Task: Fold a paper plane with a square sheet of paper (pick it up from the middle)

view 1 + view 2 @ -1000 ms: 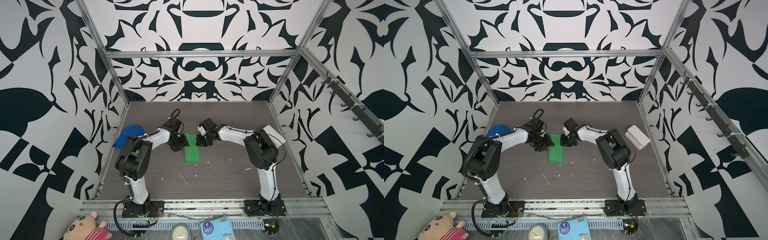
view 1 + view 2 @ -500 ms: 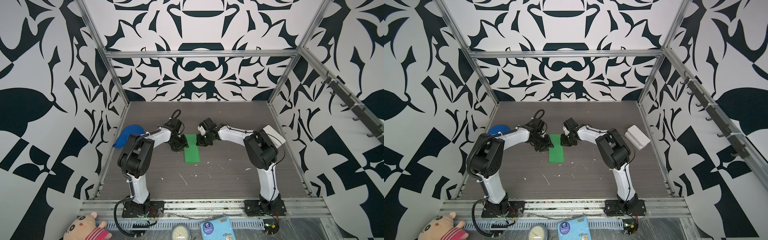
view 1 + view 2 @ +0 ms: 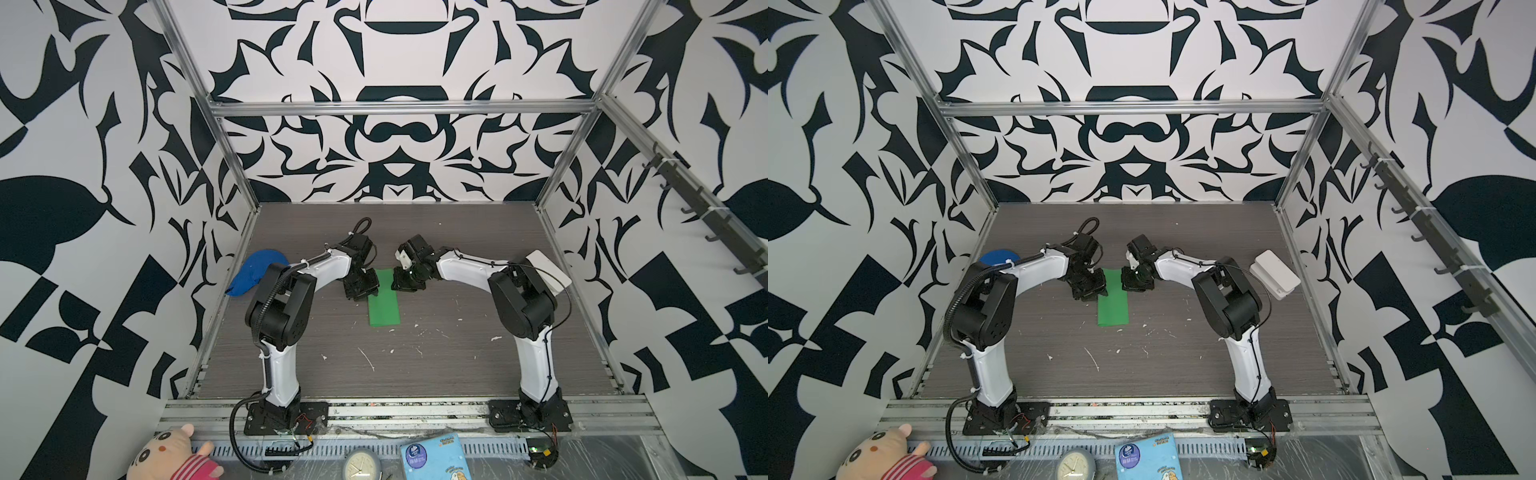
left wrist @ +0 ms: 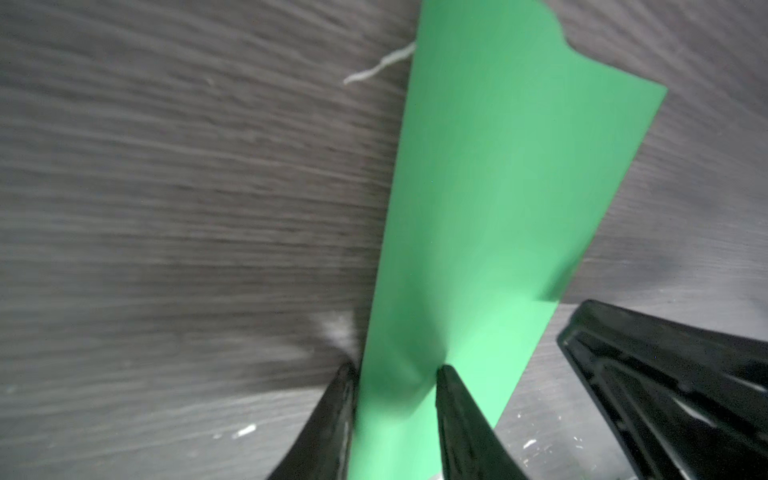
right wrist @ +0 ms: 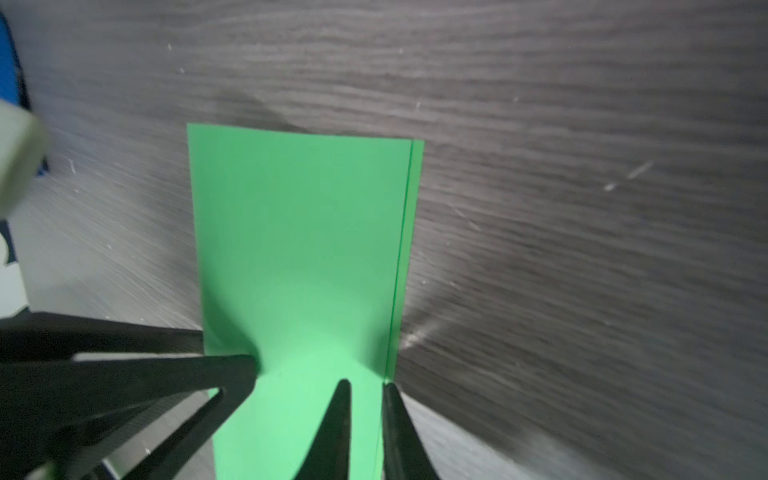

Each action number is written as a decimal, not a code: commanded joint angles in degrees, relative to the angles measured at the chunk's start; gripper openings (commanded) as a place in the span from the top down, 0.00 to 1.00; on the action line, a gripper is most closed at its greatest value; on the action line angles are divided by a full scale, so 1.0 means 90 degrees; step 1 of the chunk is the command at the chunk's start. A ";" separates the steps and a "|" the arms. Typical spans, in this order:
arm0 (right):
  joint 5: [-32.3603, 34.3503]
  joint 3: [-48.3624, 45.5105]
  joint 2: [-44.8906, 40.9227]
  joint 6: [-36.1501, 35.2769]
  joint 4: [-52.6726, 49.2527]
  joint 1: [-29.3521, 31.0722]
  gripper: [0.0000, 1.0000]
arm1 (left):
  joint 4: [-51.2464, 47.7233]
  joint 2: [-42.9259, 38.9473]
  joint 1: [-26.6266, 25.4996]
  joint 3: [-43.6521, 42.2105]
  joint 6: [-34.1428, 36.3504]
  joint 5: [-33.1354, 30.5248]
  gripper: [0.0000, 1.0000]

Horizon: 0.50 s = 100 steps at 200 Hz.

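The square sheet of paper [image 3: 384,303] [image 3: 1112,307] is bright green and lies flat on the dark table, folded lengthwise into a narrow rectangle. My left gripper [image 3: 368,290] [image 3: 1096,289] is low at its far left edge. In the left wrist view its jaws [image 4: 397,374] stand apart, one fingertip beside the paper's [image 4: 498,208] edge and one on top of it. My right gripper [image 3: 401,282] [image 3: 1129,284] is at the far right edge. In the right wrist view the right gripper [image 5: 365,386] shows a narrow gap over the paper's [image 5: 299,232] layered edge. No paper plane shape shows.
A blue cloth cap [image 3: 253,274] [image 3: 996,257] lies at the left wall behind the left arm. A white box [image 3: 548,270] [image 3: 1275,274] sits by the right wall. Small white scraps [image 3: 365,359] litter the table in front of the paper.
The left jaws have narrowed. The right jaws, shut a second ago, have parted a little. The left arm's elbow has shifted slightly; the paper has stayed put.
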 commanded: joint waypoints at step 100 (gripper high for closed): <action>0.0041 -0.0739 -0.0840 0.0160 0.0419 -0.0351 0.71 | -0.0677 0.0298 -0.0117 0.0213 -0.0170 -0.0439 0.63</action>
